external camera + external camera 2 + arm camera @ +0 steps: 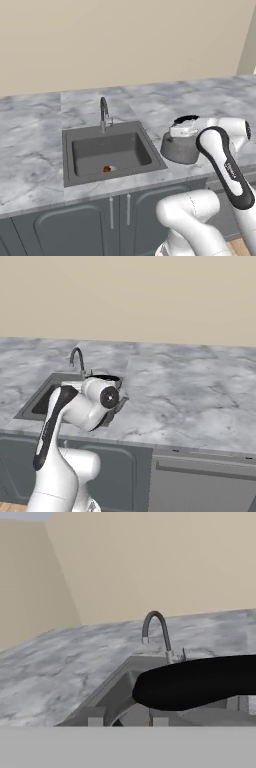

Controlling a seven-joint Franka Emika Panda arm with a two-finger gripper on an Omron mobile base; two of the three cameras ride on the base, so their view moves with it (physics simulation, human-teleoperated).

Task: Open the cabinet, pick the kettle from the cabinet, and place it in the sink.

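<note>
Left base view: kettle (178, 147) just right of sink (111, 154), tool (186, 126) clamped below its black handle.

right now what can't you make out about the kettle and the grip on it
- Pincer: its contact with the kettle is hidden behind the white wrist in the left base view.
- Kettle body: mostly covered by the arm in the right base view.
- Kettle handle: cut off by the right edge in the hand view.
- Small brown thing in the sink: too small to identify.
</note>
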